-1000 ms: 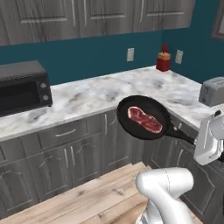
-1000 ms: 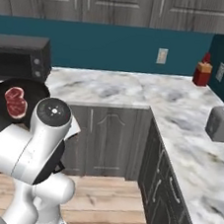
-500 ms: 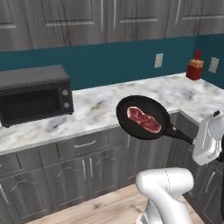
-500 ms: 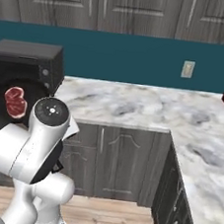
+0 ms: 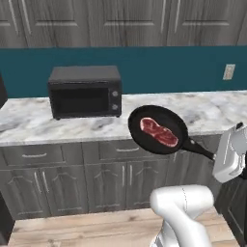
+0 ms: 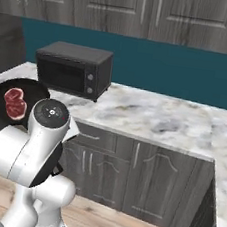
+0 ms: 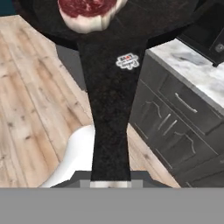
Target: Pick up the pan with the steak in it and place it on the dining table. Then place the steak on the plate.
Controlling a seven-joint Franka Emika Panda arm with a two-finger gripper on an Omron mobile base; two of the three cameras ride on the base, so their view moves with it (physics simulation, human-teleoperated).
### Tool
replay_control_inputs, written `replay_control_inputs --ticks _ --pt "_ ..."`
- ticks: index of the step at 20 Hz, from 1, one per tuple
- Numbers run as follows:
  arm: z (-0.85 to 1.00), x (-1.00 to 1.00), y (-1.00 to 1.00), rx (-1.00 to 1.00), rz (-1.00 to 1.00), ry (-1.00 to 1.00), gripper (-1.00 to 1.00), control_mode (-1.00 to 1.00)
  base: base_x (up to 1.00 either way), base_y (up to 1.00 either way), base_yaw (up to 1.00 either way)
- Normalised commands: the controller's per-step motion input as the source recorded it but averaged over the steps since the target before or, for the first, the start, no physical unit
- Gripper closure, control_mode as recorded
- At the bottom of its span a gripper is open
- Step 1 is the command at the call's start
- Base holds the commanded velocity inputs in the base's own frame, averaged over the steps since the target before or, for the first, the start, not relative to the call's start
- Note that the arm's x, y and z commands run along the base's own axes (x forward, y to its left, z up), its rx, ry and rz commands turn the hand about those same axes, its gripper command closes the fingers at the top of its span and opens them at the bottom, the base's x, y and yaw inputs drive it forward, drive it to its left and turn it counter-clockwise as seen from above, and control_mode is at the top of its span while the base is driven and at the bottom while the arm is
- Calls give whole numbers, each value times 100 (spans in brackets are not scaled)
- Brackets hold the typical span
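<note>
The pan (image 5: 158, 129), one round, shallow, black one, hangs in the air over the wooden floor (image 5: 87, 226), just off the marble desk (image 5: 43, 120); the hand (image 5: 217, 157) is clamped on its long straight handle (image 7: 109, 109). One marbled red steak (image 5: 158, 131) lies inside. One black toaster oven (image 5: 85, 91) sits on the desk.

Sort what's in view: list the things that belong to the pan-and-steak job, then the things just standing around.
Belongs to the job:
pan, carried by its handle
steak, lying in the pan
gripper, holding the pan's handle

Just standing around:
toaster oven on the marble counter
wall outlet
lower cabinets
</note>
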Motion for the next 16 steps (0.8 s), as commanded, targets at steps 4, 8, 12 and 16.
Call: replay_control_inputs --ticks 4,8,12,16 --pt "0 0 0 0 0 0 100 100 -4 0 50" --pt "0 0 0 0 0 0 100 100 -5 0 50" --pt "0 0 0 0 0 0 100 100 -5 0 50" --pt "0 0 0 0 0 0 100 100 -5 0 50"
